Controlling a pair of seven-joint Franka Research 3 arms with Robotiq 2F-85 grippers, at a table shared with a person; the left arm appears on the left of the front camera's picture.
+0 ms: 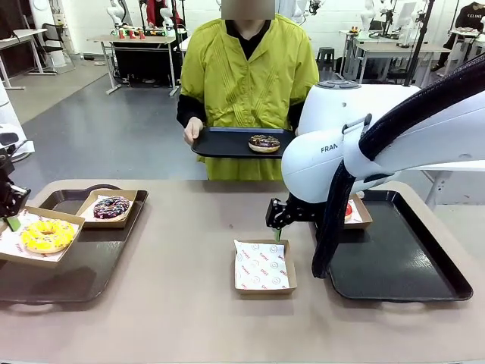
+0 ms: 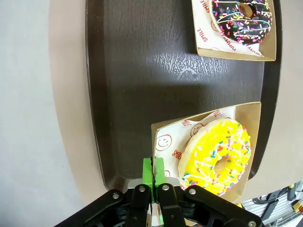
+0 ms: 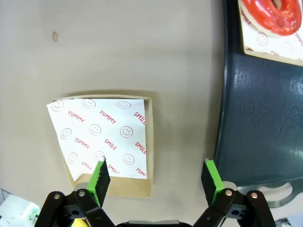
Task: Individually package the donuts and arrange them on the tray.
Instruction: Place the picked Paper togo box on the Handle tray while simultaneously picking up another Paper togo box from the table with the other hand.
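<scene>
Beige table (image 1: pixel 189 303) runs between the robot and a person (image 1: pixel 246 76) in a yellow-green smock, who holds a black serving tray (image 1: pixel 220 144) carrying the chocolate sprinkled donut (image 1: pixel 264 142). On the robot's left lies a dark brown tray (image 1: pixel 76 280) with two paper-lined cardboard boxes. The yellow-iced donut (image 2: pixel 218 158) sits in the near box (image 2: pixel 253 123), and the purple-brown sprinkled donut (image 2: pixel 241 19) sits in the far box (image 1: pixel 130 196). The left gripper (image 2: pixel 154 172) has its green pads pressed together on the rim of the near box, at the corner beside the yellow-iced donut.

An empty lined box (image 3: pixel 123 188) printed with "YUMMY" and "SMILE" rests on the bare table at the middle. The right gripper (image 3: pixel 156 178) hangs by its edge with jaws spread wide, one pad over the box and the other toward the dark right tray (image 1: pixel 402 258). The red-glazed donut (image 3: pixel 274 16) lies boxed on that tray, at its corner nearest the person.
</scene>
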